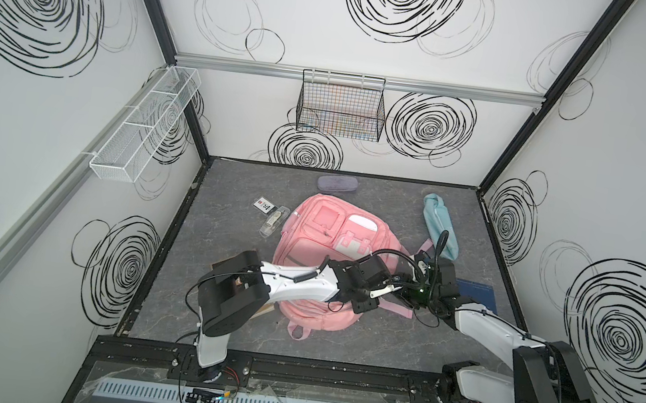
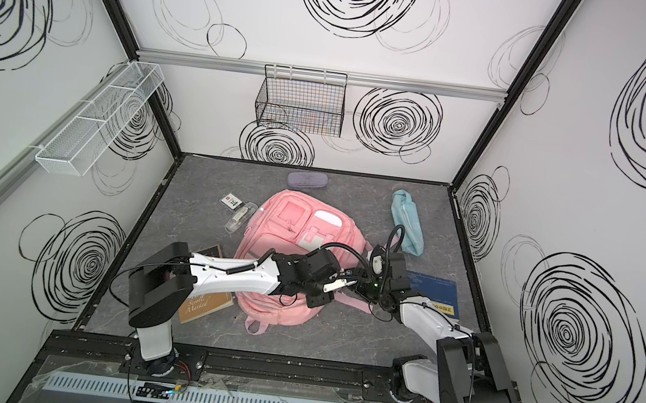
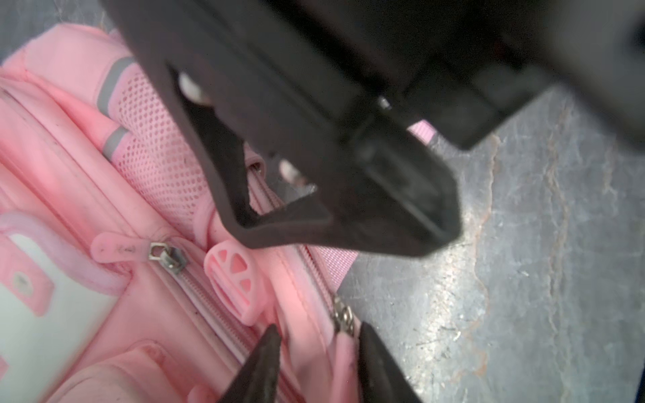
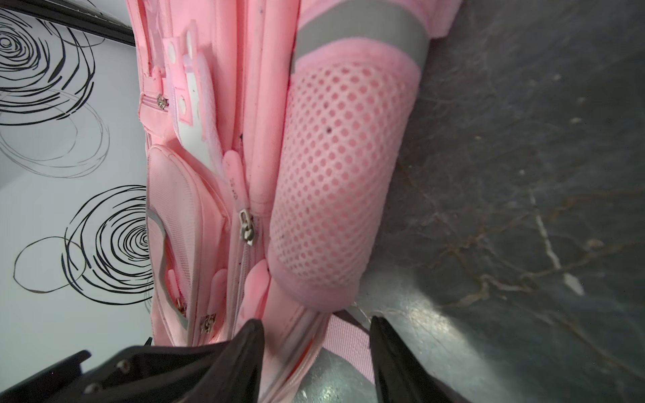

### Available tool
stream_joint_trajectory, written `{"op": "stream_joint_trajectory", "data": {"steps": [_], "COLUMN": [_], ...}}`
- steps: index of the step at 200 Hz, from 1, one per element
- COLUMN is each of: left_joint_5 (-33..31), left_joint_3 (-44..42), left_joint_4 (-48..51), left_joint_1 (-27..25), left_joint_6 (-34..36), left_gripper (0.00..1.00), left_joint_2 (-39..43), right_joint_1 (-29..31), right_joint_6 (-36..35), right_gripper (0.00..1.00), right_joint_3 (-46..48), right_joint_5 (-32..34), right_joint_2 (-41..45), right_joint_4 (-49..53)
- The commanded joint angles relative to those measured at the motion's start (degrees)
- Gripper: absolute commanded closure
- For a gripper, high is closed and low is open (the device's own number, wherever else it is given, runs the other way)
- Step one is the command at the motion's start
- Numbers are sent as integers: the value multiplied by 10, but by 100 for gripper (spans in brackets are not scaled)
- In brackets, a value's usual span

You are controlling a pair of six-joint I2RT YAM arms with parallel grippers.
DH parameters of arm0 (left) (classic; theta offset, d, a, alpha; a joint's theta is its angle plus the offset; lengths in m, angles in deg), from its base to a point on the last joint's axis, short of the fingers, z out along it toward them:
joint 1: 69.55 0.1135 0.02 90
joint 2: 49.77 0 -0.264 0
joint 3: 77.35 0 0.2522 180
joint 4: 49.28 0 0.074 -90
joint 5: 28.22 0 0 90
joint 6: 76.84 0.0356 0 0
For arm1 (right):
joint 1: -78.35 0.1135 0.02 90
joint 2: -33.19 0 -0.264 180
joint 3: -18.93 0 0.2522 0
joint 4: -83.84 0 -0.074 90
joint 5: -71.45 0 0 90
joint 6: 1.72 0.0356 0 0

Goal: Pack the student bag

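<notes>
The student bag (image 1: 307,251), a large pink fabric backpack, lies flat mid-table on the grey marbled tabletop (image 1: 358,341). At its 4 o'clock edge, the left gripper (image 3: 317,333) is spread, straddling a metal zip slider (image 3: 343,315). The right gripper (image 4: 317,329) sits astride the bag's edge and pink strap webbing (image 4: 349,340); it is half open, not pinching. A light-blue zip pouch (image 1: 440,225) lies at 2 o'clock and a lilac hard case (image 1: 336,183) at 12.

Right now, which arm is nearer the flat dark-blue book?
Right. The right arm overlaps the dark-blue book; the left arm lies across the pink fabric backpack, short of the book.
</notes>
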Motion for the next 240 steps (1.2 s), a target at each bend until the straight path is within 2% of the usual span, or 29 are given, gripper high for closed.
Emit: {"op": "stream_joint_trajectory", "data": {"steps": [1, 51, 130, 171, 211, 240], "left_joint_5": [10, 5, 43, 30, -20, -23], "left_joint_3": [-13, -15, -10, -10, -12, -31], "left_joint_4": [-28, -27, -24, -18, -30, -55], "left_joint_1": [0, -6, -6, -11, -36, -42], "left_joint_6": [-2, 6, -1, 4, 11, -32], "left_gripper": [52, 55, 65, 61, 58, 60], "left_joint_2": [37, 35, 23, 18, 22, 63], "right_joint_1": [7, 17, 21, 21, 21, 21], "right_joint_6": [4, 18, 17, 18, 20, 22], "right_gripper": [46, 46, 47, 47, 49, 49], "right_joint_3": [-15, -17, -19, -20, -18, -13], "right_joint_5": [-2, -5, -3, -3, -7, -21], "right_joint_2": [-7, -21, -20, -20, -23, -22], "right_joint_4": [-13, -30, -27, -28, -30, -36]}}
